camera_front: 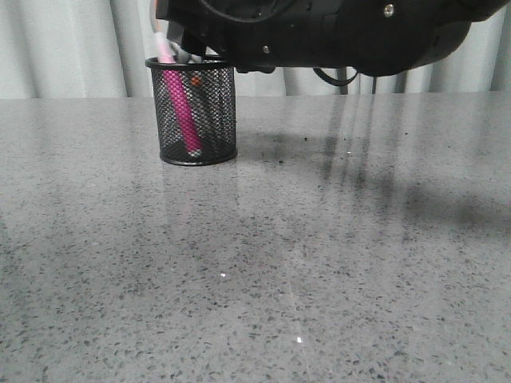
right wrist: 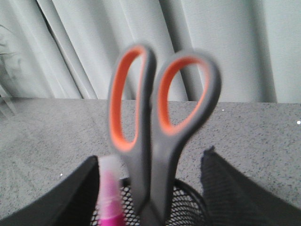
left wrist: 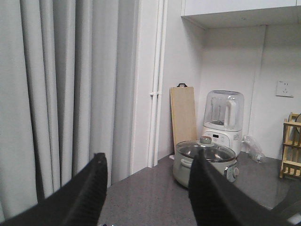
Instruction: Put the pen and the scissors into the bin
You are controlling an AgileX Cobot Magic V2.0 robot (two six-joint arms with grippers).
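The bin (camera_front: 197,112), a black wire-mesh cup, stands upright on the grey table at the back left. The pink pen (camera_front: 180,108) leans inside it, pale cap above the rim. The scissors (right wrist: 160,117) stand in the bin blades down, with the orange-lined handles sticking up; through the mesh their orange pivot (camera_front: 194,80) shows. In the right wrist view the pen (right wrist: 111,200) and bin rim (right wrist: 190,193) show too. My right gripper (right wrist: 150,156) is open just above the bin, one finger on each side of the scissors, touching nothing. My left gripper (left wrist: 148,162) is open, empty and raised.
A dark arm body (camera_front: 319,32) hangs over the back of the table above the bin. The left wrist view shows curtains, a lidded pot (left wrist: 204,162), a blender (left wrist: 224,115) and a wooden board (left wrist: 183,115) on a far counter.
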